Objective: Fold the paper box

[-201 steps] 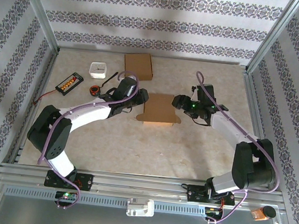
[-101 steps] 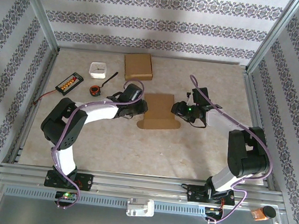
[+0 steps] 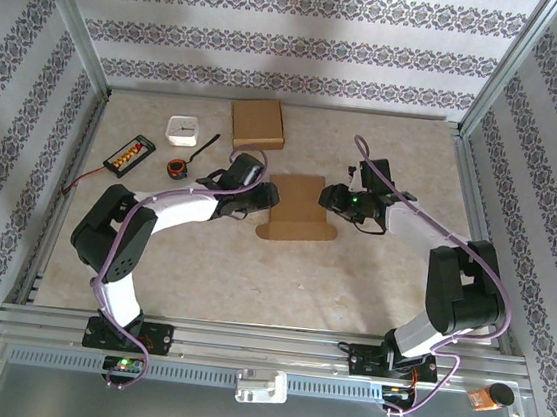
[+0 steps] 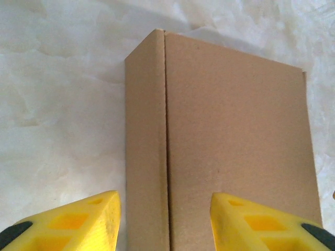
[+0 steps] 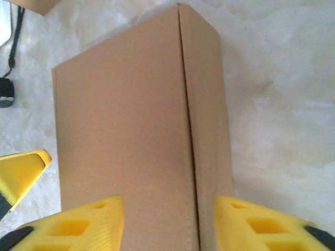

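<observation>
Brown cardboard, the paper box (image 3: pixel 298 211) lies mid-way across the table (image 3: pixel 251 276) between the arms. Left gripper (image 3: pixel 265 199) and right gripper (image 3: pixel 332 197) each straddle a side crease, fingers half-parted, clamping nothing. Uneven pushing could skid the sheet, or a flap might spring flat.

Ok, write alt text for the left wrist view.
A brown paper box lies on a pale mottled table, with a straight crease running down it that sets off a narrow strip along its left edge. At the bottom of the frame, the left gripper shows two yellow fingertips standing apart, one on either side of that crease.
</observation>
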